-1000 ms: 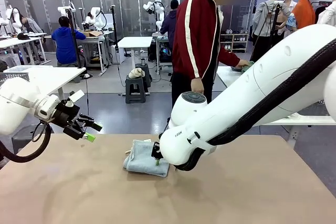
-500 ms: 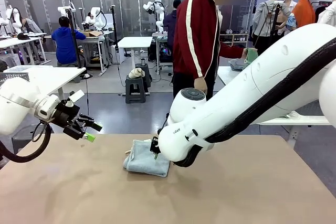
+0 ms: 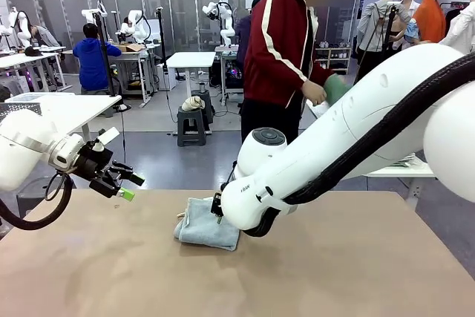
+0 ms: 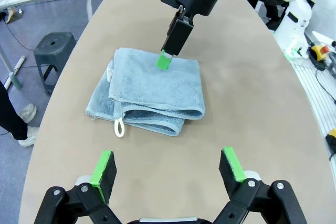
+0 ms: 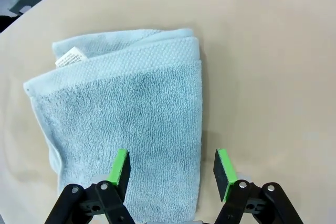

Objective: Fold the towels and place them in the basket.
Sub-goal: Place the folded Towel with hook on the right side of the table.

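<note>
A light blue-grey towel (image 3: 202,226) lies folded on the tan table (image 3: 356,272), left of centre. Its white loop and label show in the left wrist view, where the towel (image 4: 152,90) sits in the middle. My right gripper (image 5: 172,167) hovers open just above the towel (image 5: 126,114), one pad over the cloth and one past its edge. My left gripper (image 3: 122,183) hangs open and empty above the table's left edge, well away from the towel. A person holds a green towel (image 3: 338,88) at the far side. The basket is out of view.
The person (image 3: 282,50) stands behind the table's far edge, turned toward a white side table (image 3: 415,165) at the right. My right arm (image 3: 334,154) spans the table's right half. A stool (image 4: 52,48) stands on the floor off the table's edge.
My right gripper has shifted a little across the blue-grey towel. The person has picked a green towel up from the side table and brought it toward the body. My left arm is still.
</note>
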You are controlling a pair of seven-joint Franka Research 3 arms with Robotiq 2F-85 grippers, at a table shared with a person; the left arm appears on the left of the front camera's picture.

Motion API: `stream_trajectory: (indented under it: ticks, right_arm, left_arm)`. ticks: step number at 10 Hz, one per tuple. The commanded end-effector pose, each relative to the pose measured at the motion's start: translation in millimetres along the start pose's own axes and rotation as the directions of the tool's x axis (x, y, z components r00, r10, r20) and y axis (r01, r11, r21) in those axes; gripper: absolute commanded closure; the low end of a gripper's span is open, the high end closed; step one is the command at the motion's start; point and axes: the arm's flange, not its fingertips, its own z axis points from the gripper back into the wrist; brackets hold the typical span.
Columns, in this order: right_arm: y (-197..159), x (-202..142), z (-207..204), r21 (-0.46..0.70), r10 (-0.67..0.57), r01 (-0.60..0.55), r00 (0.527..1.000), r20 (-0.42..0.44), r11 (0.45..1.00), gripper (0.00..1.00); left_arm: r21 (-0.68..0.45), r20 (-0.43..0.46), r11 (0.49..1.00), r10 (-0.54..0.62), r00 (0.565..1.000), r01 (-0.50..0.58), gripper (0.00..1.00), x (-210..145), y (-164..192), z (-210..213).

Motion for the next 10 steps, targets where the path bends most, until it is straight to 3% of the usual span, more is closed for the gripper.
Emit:
stream_trajectory:
  ticks: [1,2,3,4,5,6,7,8,9,10]
  right_arm:
    - [10.2,-1.7,-6.3,-0.021,-0.027,0.028,0.998,0.061,0.999,0.19]
    - [9.9,-1.3,-7.7,-0.022,-0.023,0.025,0.998,0.065,0.999,0.22]
    - [10.0,-1.0,-8.6,-0.023,-0.020,0.022,0.997,0.072,0.999,0.38]
    - [9.9,-0.1,-9.6,-0.021,-0.021,0.022,0.997,0.073,1.000,0.41]
    - [9.6,0.5,-10.7,-0.020,-0.020,0.021,0.997,0.073,1.000,0.57]
    - [9.5,1.2,-11.2,-0.021,-0.019,0.020,0.997,0.077,1.000,0.59]
    - [9.1,1.3,-12.1,-0.022,-0.018,0.020,0.997,0.077,1.000,0.75]
    - [8.6,1.7,-12.1,-0.022,-0.017,0.019,0.997,0.081,1.000,0.78]
    - [7.8,1.9,-12.1,-0.023,-0.016,0.018,0.996,0.084,1.000,0.94]
    - [6.9,2.3,-12.1,-0.024,-0.013,0.015,0.996,0.086,1.000,0.97]
  left_arm:
    - [-0.004,-0.001,1.000,-0.002,1.000,0.002,0.00,-0.4,0.0,0.1]
    - [-0.004,-0.001,1.000,-0.002,1.000,0.002,0.00,-0.4,0.0,0.1]
    - [-0.004,-0.001,1.000,-0.002,1.000,0.002,0.00,-0.4,0.0,0.1]
    - [-0.004,-0.001,1.000,-0.002,1.000,0.002,0.00,-0.4,0.0,0.1]
    - [-0.004,-0.001,1.000,-0.002,1.000,0.002,0.00,-0.4,0.0,0.1]
    - [-0.004,-0.001,1.000,-0.002,1.000,0.002,0.00,-0.4,0.0,0.1]
    - [-0.004,-0.001,1.000,-0.002,1.000,0.002,0.00,-0.4,0.0,0.1]
    - [-0.004,-0.001,1.000,-0.002,1.000,0.002,0.00,-0.4,0.0,0.1]
    - [-0.004,-0.001,1.000,-0.002,1.000,0.002,0.00,-0.4,0.0,0.1]
    - [-0.004,-0.001,1.000,-0.002,1.000,0.002,0.00,-0.4,0.0,0.1]
